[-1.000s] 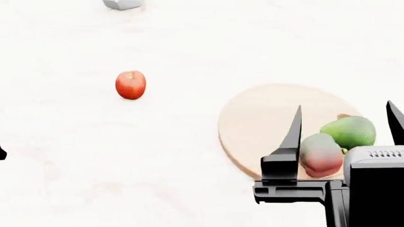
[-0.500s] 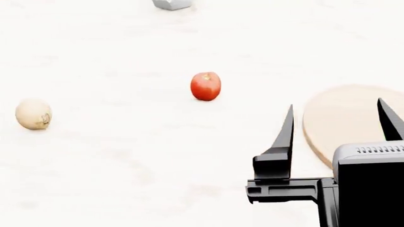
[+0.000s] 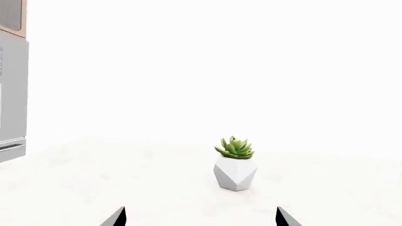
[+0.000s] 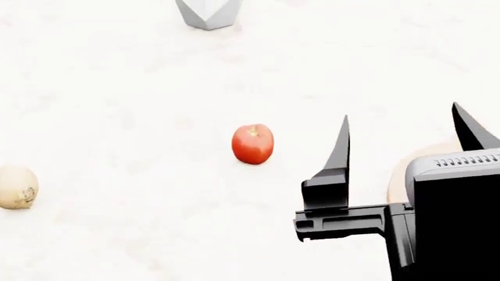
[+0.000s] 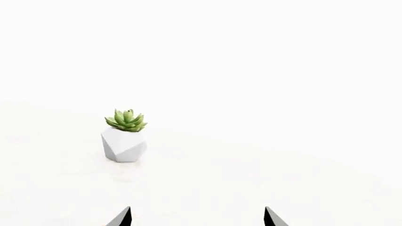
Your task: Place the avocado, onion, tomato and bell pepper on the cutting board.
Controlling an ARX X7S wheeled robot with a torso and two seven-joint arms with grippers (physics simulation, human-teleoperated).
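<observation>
Two vegetables not yet on the board, both grippers empty

The right gripper fills the lower right of the head view, jaws spread wide, holding nothing; the left gripper shows only two parted tips, also empty. The tomato sits mid-frame and the onion at the left edge, both round and liable to roll if nudged off-centre. Only a sliver of the cutting board peeks out behind the gripper, its contents hidden. A potted succulent stands beyond.

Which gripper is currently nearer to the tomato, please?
Right. The right gripper hovers open just beside the tomato; the left gripper is out of the head view, facing the potted succulent.
</observation>
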